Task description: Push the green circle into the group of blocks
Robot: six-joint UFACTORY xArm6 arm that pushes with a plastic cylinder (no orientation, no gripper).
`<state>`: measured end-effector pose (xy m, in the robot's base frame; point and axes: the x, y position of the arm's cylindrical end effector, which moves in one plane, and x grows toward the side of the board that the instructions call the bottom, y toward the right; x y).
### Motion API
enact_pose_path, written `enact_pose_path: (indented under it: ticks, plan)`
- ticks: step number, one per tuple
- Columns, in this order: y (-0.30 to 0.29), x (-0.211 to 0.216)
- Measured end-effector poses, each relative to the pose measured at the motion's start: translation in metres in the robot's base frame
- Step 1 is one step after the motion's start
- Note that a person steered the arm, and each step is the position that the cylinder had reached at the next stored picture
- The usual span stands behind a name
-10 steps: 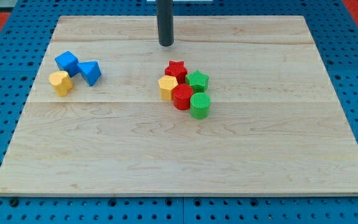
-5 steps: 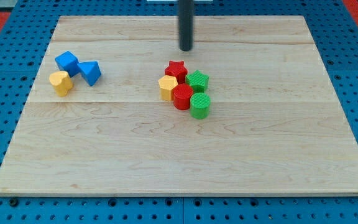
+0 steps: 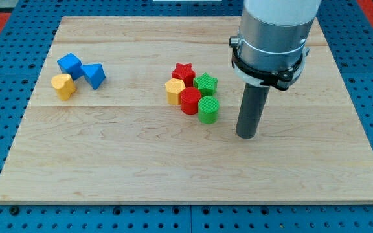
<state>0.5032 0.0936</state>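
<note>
The green circle (image 3: 208, 109) stands upright at the lower right of a tight cluster near the board's middle. It touches a red round block (image 3: 190, 101) and a green star (image 3: 206, 83). A red star (image 3: 183, 72) and a yellow hexagon (image 3: 175, 90) complete the cluster. My tip (image 3: 246, 135) rests on the board to the right of the green circle and slightly below it, a short gap apart. The arm's grey body (image 3: 274, 35) looms above it.
A second group sits at the view's left: a blue cube (image 3: 69, 64), a blue triangle (image 3: 94, 75) and a yellow block (image 3: 63, 85). The wooden board (image 3: 173, 168) lies on a blue pegboard surface.
My tip has moved from above the cluster, near the view's top, down and to the right to a spot beside the green circle. The blocks have not moved.
</note>
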Motion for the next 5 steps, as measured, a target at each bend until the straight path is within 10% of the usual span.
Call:
enact_pose_path:
  ticks: [5]
  plan:
    - [-0.080, -0.078]
